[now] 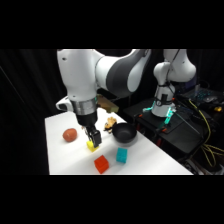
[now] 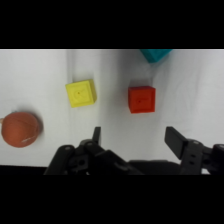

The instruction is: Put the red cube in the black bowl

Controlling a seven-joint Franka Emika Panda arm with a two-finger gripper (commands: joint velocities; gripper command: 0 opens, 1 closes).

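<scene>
Currently, the white arm's two-finger gripper (image 1: 93, 139) is held well above the white table (image 1: 60, 155), its black fingers seen well apart in the wrist view, with nothing between them. The small bright red-orange cube (image 2: 142, 99) is seen resting on the table, ahead of the open fingers and nearer the right-hand one in the wrist view; no contact with the gripper is shown. In the side view the same red cube (image 1: 101, 164) lies toward the table's near edge, below and slightly right of the gripper.

A small yellow cube (image 2: 81, 93) is placed beside the red one, apart from it; in the side view it is partly covered by the fingertips. A small cyan cube (image 1: 121, 155) is seen just right of the red cube, the two being close but not touching. The small round glossy black bowl (image 1: 123, 133) stands farther back on the table, beyond the cyan cube and to the right of the gripper, and its inside cannot be made out. A round dull-red ball (image 1: 70, 134) lies to the gripper's left, well apart from the cubes.
</scene>
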